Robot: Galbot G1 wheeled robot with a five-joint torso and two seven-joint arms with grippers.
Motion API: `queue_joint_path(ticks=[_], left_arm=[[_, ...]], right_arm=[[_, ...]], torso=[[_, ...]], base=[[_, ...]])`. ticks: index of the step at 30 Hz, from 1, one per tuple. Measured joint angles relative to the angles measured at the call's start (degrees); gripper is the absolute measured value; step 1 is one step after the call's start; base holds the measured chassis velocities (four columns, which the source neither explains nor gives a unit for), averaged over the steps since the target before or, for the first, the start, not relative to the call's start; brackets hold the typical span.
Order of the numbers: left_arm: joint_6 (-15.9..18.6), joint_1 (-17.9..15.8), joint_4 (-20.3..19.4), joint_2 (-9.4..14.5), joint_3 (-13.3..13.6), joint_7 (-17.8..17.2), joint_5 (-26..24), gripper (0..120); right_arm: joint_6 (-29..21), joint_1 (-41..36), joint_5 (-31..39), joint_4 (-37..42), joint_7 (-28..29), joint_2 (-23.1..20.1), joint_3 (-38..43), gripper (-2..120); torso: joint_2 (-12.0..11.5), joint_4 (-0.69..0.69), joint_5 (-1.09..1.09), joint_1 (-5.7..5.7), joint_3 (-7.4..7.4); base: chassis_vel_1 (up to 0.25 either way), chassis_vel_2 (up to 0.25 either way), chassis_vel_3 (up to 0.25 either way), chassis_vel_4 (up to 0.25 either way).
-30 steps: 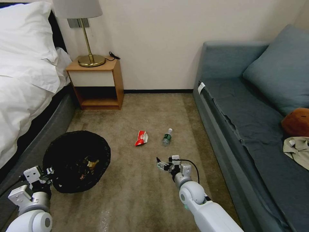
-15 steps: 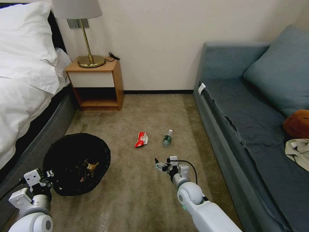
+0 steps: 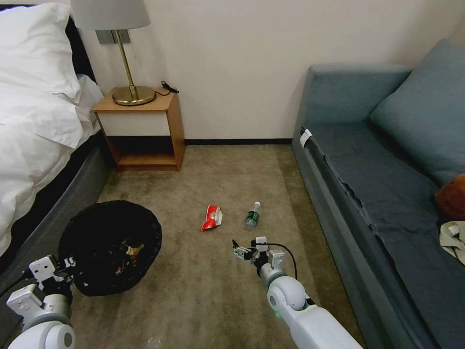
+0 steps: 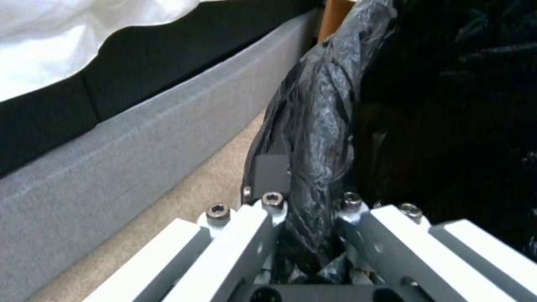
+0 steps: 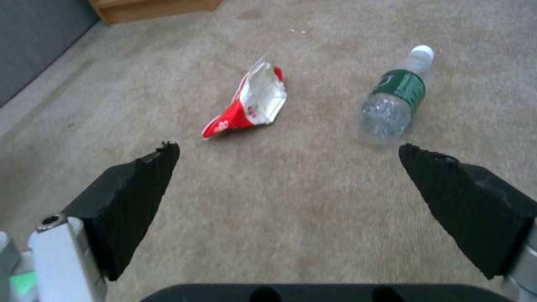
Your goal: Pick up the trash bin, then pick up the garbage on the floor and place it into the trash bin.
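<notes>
Our left hand (image 4: 308, 235) is clamped on the trash bin (image 3: 110, 246) rim, near left. Right hand (image 5: 291, 188), spread wide, hovers above the floor (image 3: 203, 300). Red-white wrapper (image 5: 249, 102) looks flimsy, so we'd pinch its crumpled middle; the bottle (image 5: 394, 98) probably rolls.

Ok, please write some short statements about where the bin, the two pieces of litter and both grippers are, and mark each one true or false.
1. The left gripper is shut on the bag-covered rim of the trash bin. True.
2. The right gripper is closed around the bottle. False: it is open and holds nothing, and the bottle lies on the carpet beyond it.
3. The red-white wrapper lies on the carpet, apart from the bottle. True.
4. The bottle stands upright. False: it lies on its side.
5. The trash bin is next to the sofa. False: it is by the bed, and the sofa is on the other side of the room.
</notes>
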Motion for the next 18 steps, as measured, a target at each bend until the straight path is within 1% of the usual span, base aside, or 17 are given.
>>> queue_joint_path(ticks=[5, 18], left_arm=[[0.0, -0.4, 0.5, 0.0, -0.5, -0.1, 0.0, 2], [-0.1, -0.7, 1.1, -0.2, -0.6, -0.1, 0.5, 2]], right_arm=[[0.1, 0.0, -0.1, -0.3, -0.3, -0.1, 0.0, 100], [0.3, 0.5, -0.4, -1.6, -0.7, 0.3, -0.7, 100]], torso=[[0.0, 0.0, 0.0, 0.0, 0.0], [0.0, 0.0, 0.0, 0.0, 0.0]], base=[[-0.085, 0.079, 0.083, -0.077], [-0.088, 0.085, 0.085, -0.076]])
